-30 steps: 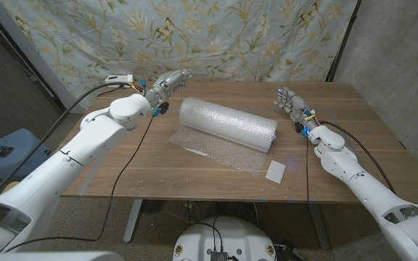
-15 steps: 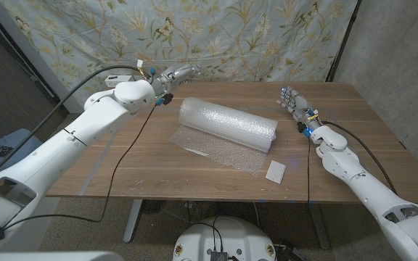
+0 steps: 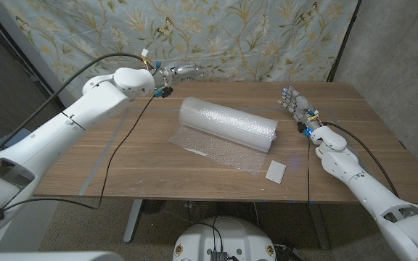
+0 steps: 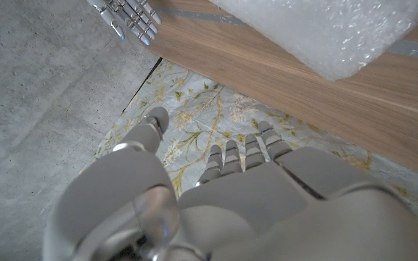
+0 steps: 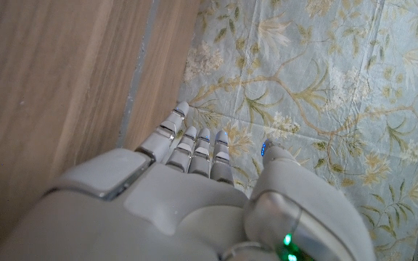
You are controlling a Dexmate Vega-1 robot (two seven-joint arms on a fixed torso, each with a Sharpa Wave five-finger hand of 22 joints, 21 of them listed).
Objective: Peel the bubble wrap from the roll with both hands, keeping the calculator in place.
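Lying mid-surface, the bubble wrap roll sat between the empty, spread left hand over the far edge and right hand near the right edge, calculator at the front edge.

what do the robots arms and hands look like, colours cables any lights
Both arms are glossy white, rounded shells with grey joint seams. The left hand and right hand are silver-grey metal with segmented fingers; backs are smooth pale grey plates. A black cable loops loosely along each arm. Small coloured wires sit at the wrists, and a green light glows by the right hand's thumb base in its wrist view.
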